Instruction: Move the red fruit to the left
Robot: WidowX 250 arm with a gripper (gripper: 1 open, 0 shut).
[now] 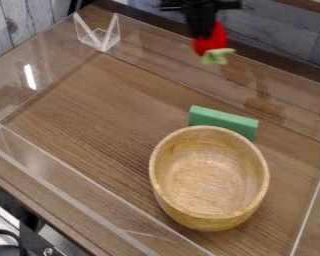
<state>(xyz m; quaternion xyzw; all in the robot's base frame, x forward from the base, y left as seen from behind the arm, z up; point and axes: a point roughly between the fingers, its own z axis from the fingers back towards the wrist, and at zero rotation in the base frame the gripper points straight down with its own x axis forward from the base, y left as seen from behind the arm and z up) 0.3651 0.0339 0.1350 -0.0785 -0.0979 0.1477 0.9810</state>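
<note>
From my station I had the black arm [190,7] reaching in over the tabletop's far edge, its gripper [211,38] pointing down, raised above the surface, fingers closed on something.

the single camera looked down at a steep slant from above the near side of the desk [89,120], facing its far edge. it stood far enough back to take in the whole bowl [210,177], near and right, and the clear stand [100,32], far and left.
</note>
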